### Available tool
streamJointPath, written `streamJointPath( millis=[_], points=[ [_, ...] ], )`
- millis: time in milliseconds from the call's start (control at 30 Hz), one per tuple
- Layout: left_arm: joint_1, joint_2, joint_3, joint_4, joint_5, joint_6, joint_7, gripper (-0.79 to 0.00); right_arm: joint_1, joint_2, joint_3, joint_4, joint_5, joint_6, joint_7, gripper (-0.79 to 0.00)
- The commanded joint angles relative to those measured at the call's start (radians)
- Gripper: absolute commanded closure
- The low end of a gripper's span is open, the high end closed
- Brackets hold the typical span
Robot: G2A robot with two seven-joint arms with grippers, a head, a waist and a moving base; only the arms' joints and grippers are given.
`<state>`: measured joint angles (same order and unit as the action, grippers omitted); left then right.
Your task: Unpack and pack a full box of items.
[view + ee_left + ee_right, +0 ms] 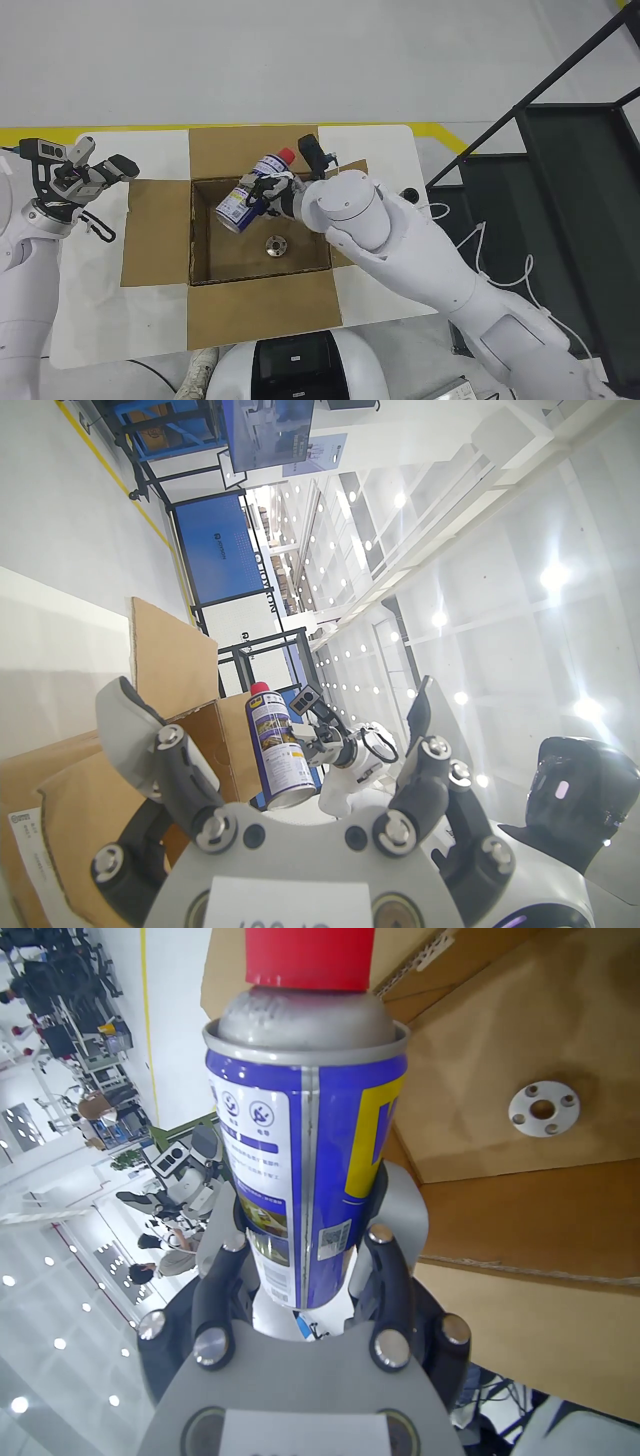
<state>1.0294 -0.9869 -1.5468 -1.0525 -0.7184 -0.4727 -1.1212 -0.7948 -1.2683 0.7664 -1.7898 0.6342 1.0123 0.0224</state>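
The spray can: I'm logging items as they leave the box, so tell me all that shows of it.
The spray can is a metal cylinder with a blue body, a yellow patch, a white printed panel, a silver domed shoulder and a red cap. The right gripper clamps its lower body and nothing else touches it. It hangs tilted above the open cardboard box.

— What carries everything?
— A white table [385, 150].
— And what lies directly on it?
— One open cardboard box [262, 305], near the middle. Its flaps spread outward toward 12, 6 and 9 o'clock, and white tabletop shows beyond them at 3 and 9 o'clock.
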Motion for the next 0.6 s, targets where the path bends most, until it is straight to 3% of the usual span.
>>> streamJointPath(
  millis=[0,400,567],
  points=[
    [0.0,0.0,0.0,0.0,0.0,0.0,0.0,-0.785,0.009,0.032,0.008,0.003,-0.047,0.0,0.097,0.0],
    [0.0,0.0,0.0,0.0,0.0,0.0,0.0,-0.785,0.008,0.037,0.009,0.005,-0.06,-0.004,0.102,0.0],
    [0.0,0.0,0.0,0.0,0.0,0.0,0.0,-0.785,0.023,0.043,-0.048,0.007,-0.212,-0.111,0.157,0.0]
  ],
)
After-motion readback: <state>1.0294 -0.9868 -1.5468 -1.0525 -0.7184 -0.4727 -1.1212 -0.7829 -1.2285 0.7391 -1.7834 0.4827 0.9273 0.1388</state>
